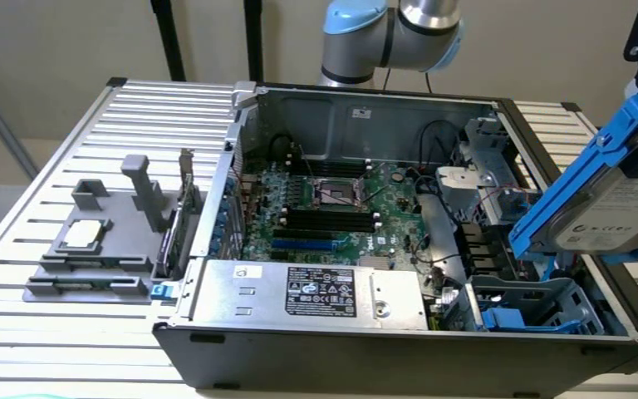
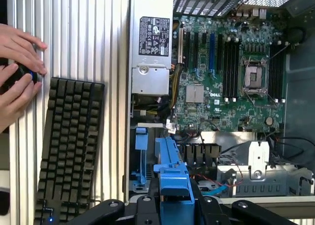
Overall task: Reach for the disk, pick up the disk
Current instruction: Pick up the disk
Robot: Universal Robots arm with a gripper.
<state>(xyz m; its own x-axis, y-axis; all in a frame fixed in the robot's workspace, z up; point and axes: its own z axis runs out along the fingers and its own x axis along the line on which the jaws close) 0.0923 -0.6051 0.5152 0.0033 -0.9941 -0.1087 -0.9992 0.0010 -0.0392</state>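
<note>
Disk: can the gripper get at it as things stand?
Likely yes: the gripper looks closed on the disk by its blue carrier. The disk hangs tilted above the case, nothing between them.

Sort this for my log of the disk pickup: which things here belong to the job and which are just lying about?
Job:
disk in its blue carrier, lifted above the open computer case
gripper

Lying about:
keyboard
power supply box
processor chip on its grey holder
person's hands
</note>
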